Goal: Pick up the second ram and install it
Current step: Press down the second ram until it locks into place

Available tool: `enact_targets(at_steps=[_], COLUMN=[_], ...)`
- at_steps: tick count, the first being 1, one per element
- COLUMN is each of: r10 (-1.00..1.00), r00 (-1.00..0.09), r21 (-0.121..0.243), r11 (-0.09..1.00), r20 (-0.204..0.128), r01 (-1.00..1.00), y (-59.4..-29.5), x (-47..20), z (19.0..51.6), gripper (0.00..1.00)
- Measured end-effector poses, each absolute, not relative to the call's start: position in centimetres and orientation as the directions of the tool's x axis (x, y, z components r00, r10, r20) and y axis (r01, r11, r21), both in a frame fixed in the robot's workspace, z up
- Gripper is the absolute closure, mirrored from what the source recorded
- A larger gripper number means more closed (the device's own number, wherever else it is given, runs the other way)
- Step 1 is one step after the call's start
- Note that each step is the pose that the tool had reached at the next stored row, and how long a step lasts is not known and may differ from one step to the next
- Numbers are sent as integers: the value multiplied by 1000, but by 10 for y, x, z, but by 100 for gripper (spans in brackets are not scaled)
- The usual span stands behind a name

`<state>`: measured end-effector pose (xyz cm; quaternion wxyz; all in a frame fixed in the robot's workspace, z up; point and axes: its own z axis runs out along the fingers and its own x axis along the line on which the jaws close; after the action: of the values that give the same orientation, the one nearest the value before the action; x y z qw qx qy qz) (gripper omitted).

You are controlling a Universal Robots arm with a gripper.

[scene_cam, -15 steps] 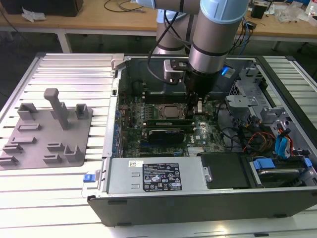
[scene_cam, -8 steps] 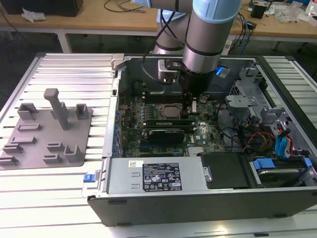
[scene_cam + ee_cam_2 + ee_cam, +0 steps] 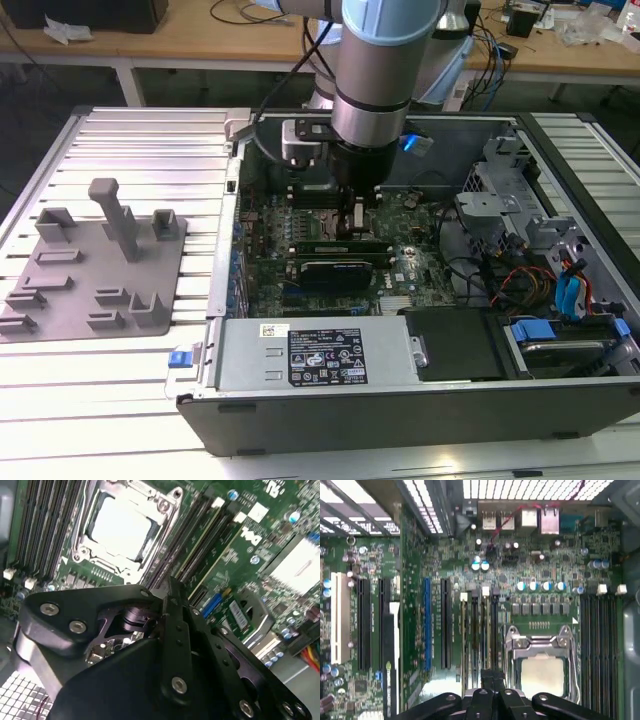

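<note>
My gripper [image 3: 355, 226] reaches down into the open computer case [image 3: 400, 400], over the memory slots beside the processor socket [image 3: 542, 672]. Its two fingers stand close together, shut above the second ram [image 3: 485, 630], a thin green stick. The stick stands on edge in a slot, with a white latch at its far end. In the exterior view the ram [image 3: 335, 244] lies as a dark strip just under the fingers. The second wrist view has the gripper [image 3: 171, 587] at the slot row, and its black body hides the near part of the stick.
A neighbouring slot holds another thin stick [image 3: 464, 630]. A black card [image 3: 340, 268] sits just in front of the slots. The grey parts fixture [image 3: 95, 260] lies on the ribbed table at the exterior view's left. Drive bays and cables [image 3: 540, 260] crowd the case's right side.
</note>
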<state>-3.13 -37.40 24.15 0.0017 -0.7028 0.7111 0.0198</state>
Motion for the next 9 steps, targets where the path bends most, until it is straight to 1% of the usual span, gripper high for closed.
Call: enact_targets(at_steps=[5,9], r10=[-999,-999], r00=[-12,-12], r21=[26,26], r11=[11,11], r20=[-30,-30], r01=[-1000,-1000], y=[-374,-374], x=[-55,-60], z=[240,236], gripper=[92,92])
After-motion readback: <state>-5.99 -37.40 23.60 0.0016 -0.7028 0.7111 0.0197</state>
